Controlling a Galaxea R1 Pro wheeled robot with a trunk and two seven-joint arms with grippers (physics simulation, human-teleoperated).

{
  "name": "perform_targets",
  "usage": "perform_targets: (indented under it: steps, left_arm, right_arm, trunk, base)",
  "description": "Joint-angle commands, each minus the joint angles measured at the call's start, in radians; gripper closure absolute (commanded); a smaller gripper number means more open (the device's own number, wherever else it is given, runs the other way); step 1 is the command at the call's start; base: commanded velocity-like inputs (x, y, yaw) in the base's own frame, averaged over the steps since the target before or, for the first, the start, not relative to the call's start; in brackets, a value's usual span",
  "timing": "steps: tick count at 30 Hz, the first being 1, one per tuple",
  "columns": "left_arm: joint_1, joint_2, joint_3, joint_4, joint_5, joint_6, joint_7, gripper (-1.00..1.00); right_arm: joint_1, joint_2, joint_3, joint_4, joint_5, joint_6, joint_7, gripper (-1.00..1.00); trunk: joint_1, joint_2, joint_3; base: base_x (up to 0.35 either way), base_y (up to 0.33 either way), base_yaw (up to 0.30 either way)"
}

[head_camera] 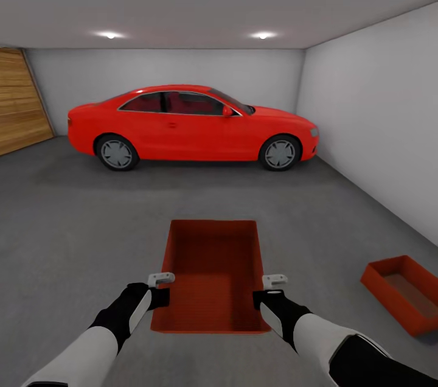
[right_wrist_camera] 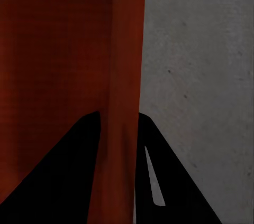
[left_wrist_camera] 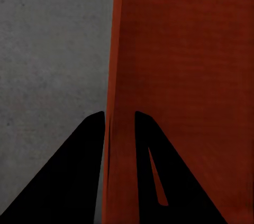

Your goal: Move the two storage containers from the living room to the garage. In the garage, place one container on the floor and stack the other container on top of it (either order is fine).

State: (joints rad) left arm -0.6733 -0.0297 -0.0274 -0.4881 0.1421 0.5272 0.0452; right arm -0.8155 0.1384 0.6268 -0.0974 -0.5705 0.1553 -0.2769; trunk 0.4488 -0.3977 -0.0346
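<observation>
Orange-red rectangular open-topped storage container (head_camera: 212, 274), walls clamped by both grippers (head_camera: 163, 289) (head_camera: 272, 291), should travel level toward the second bin (head_camera: 403, 292) at four o'clock.

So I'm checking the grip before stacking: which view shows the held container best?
The head view: the whole held container shows, gripped at both side walls by the left gripper and right gripper. Each wrist view shows one wall between its fingers.
</observation>
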Motion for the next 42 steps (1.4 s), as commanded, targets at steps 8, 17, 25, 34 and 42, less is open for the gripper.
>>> perform_targets:
  steps: [8,17,25,34,42]
  left_arm:
    - [-0.001,0.001,-0.002,-0.004,-0.036,0.007,0.021,1.0]
    - [-0.001,0.001,-0.002,-0.004,-0.036,0.007,0.021,1.0]
    - [-0.001,0.001,-0.002,-0.004,-0.036,0.007,0.021,1.0]
    - [-0.001,0.001,-0.002,-0.004,-0.036,0.007,0.021,1.0]
    - [-0.001,0.001,-0.002,-0.004,-0.036,0.007,0.021,1.0]
  right_arm:
    - [-0.001,0.0,0.019,0.002,-0.011,0.007,-0.008,1.0]
    - [-0.001,0.0,0.019,0.002,-0.011,0.007,-0.008,1.0]
    - [-0.001,0.0,0.019,0.002,-0.011,0.007,-0.008,1.0]
    - [-0.001,0.0,0.019,0.002,-0.011,0.007,-0.008,1.0]
    - [-0.001,0.0,0.019,0.002,-0.011,0.007,-0.008,1.0]
  trunk:
    - [0.001,-0.002,-0.002]
    - [0.001,-0.002,-0.002]
    - [0.001,-0.002,-0.002]
    - [0.001,-0.002,-0.002]
    - [0.001,-0.002,-0.002]
  base:
    - [0.322,0.0,0.0]
    - [0.322,0.0,0.0]
    - [0.322,0.0,0.0]
    - [0.322,0.0,0.0]
    - [0.321,0.0,0.0]
